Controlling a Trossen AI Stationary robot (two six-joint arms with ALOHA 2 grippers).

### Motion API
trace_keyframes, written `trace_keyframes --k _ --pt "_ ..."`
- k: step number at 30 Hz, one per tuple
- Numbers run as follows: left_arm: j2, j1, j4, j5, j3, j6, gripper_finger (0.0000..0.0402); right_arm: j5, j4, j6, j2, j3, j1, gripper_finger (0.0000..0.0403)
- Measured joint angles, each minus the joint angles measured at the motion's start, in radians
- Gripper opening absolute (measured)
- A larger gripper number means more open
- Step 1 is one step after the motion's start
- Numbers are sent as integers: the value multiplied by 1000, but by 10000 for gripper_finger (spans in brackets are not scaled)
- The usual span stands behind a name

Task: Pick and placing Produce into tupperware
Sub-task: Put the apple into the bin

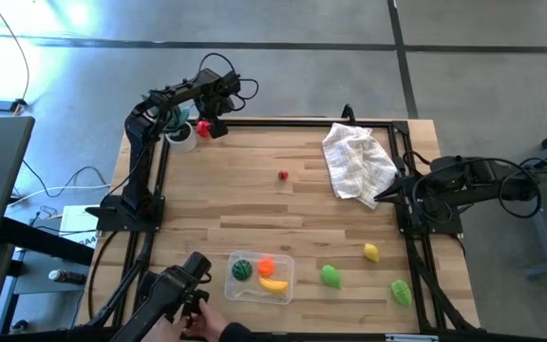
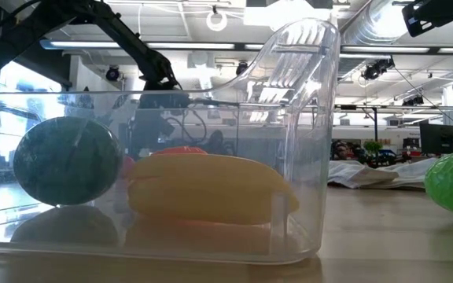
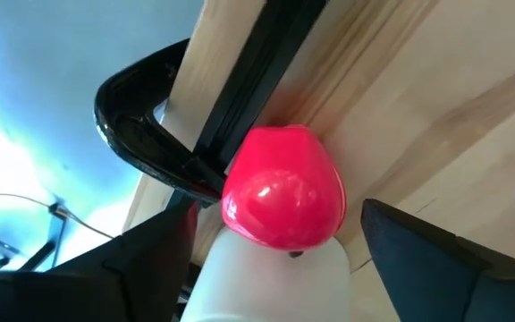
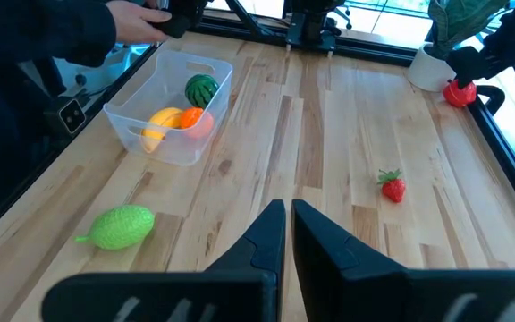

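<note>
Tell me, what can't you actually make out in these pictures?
- High view: the red fruit at the left gripper is too small to identify, and whether the fingers touch it cannot be judged.
- Left wrist view: the red fruit hides what lies behind it.
- Low view: the tupperware blocks most of the table; the orange piece is nearly hidden behind the banana.
- High view: the right gripper masks a little of the white cloth.

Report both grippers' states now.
Left gripper: open, fingers either side of the red fruit.
Right gripper: shut, holding nothing.
</note>
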Motion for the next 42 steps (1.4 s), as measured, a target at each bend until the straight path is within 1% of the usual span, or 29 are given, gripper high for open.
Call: trace_keyframes --k 3,8,17,29,33,42 --pt "0 0 0 0 -8 2 321 0 0 0 0 0 0 16" --pt "0 5 21 12 -68 4 331 0 0 0 0 0 0 16" --pt "0 5 98 21 -116 4 320 0 0 0 0 0 0 16" --pt "0 5 123 35 -164 12 315 0 0 0 0 0 0 16" --pt "0 5 146 61 -168 28 315 0 0 0 0 0 0 16" --pt "0 5 157 60 -169 30 314 0 0 0 0 0 0 16"
